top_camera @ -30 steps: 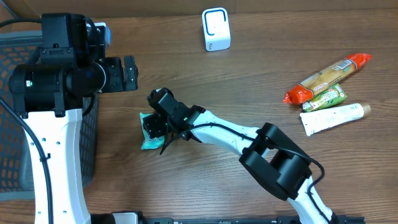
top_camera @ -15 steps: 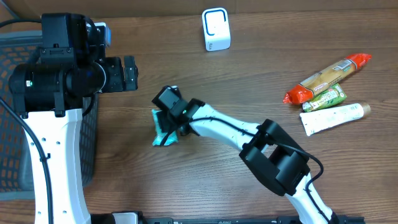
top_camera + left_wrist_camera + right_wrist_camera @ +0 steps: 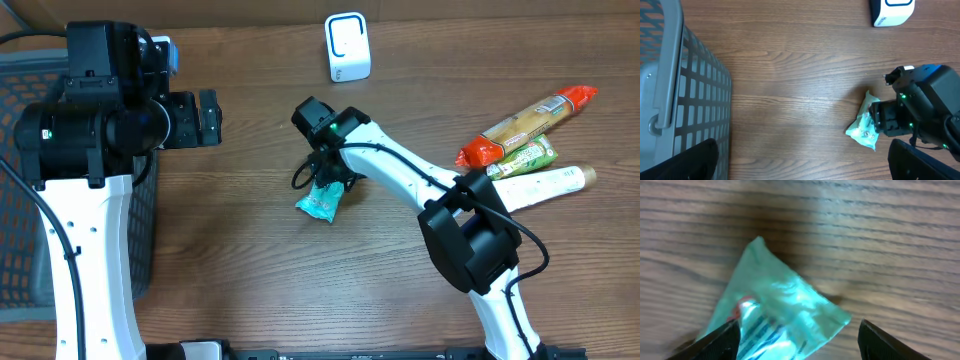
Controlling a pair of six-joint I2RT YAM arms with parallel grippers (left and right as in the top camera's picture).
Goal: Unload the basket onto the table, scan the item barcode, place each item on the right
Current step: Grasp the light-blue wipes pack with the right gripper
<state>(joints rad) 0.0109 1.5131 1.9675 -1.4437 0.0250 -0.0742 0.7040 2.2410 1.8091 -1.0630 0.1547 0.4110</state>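
Currently teal packet (image 3: 775, 305) between 2 fingers (image 3: 722, 341) of right hand (image 3: 799, 326).

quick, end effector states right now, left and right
left end effector: open, holding nothing
right end effector: fingers either side of the teal packet; whether it grips cannot be told

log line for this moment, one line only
phase: pre-scan | right end effector: around teal packet, grip unclear | left end effector: open, empty | scanner: not reached
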